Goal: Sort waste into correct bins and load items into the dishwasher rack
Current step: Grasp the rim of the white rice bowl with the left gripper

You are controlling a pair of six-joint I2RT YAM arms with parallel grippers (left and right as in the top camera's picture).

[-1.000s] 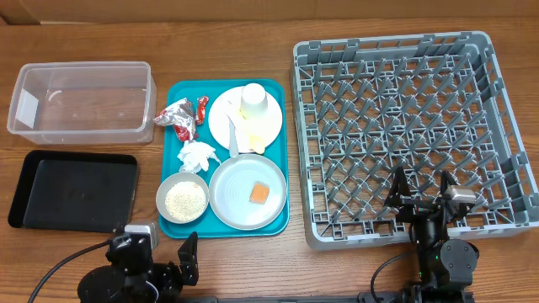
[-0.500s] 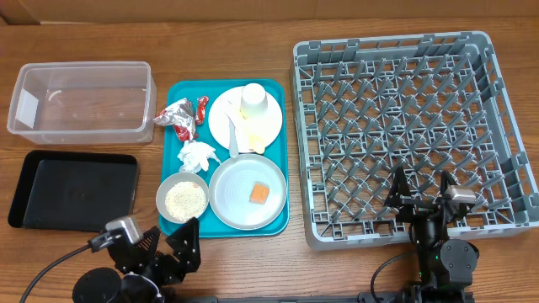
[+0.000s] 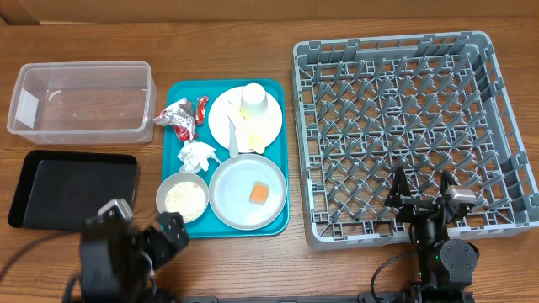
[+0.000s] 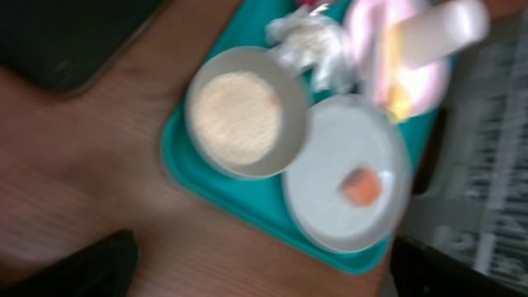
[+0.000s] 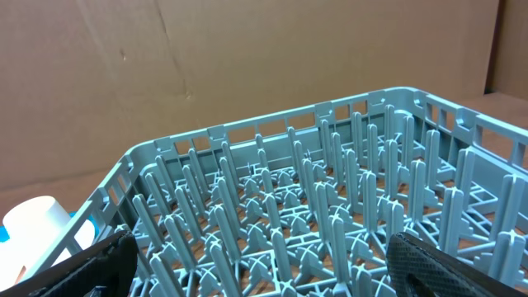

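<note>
Overhead, you see the left gripper (image 3: pixel 173 231) poised over bare table just short of the near corner of the teal tray (image 3: pixel 189 91), its fingers spread apart with nothing between them. The left wrist view agrees: two dark fingertips sit at the bottom corners with wood and the tray's near corner between. Just ahead of those fingers is the small grey bowl (image 4: pixel 295 124) full of white rice grains (image 4: pixel 238 120), and beside it, further toward the right fingertip, lies the light grey plate (image 4: pixel 330 148) carrying the orange food cube (image 4: pixel 361 187). Beyond both are the crumpled white napkin (image 3: pixel 196 155), the wrappers (image 3: pixel 175 114) and the white cup (image 3: pixel 254 103) standing on the pale pink plate (image 3: pixel 223 118). Food sits in the dishes, so I judge you must empty them before racking. The black tray (image 3: pixel 76 194) lies close beside the left fingers and the clear tub (image 3: pixel 84 130) further out past it, so that arm likely serves the bins. The right gripper (image 3: pixel 421 189) hangs over the near rim of the dishwasher rack (image 3: pixel 387 44), fingers parted and empty, pegs spreading out ahead of them; it looks parked there to receive dishes.
</note>
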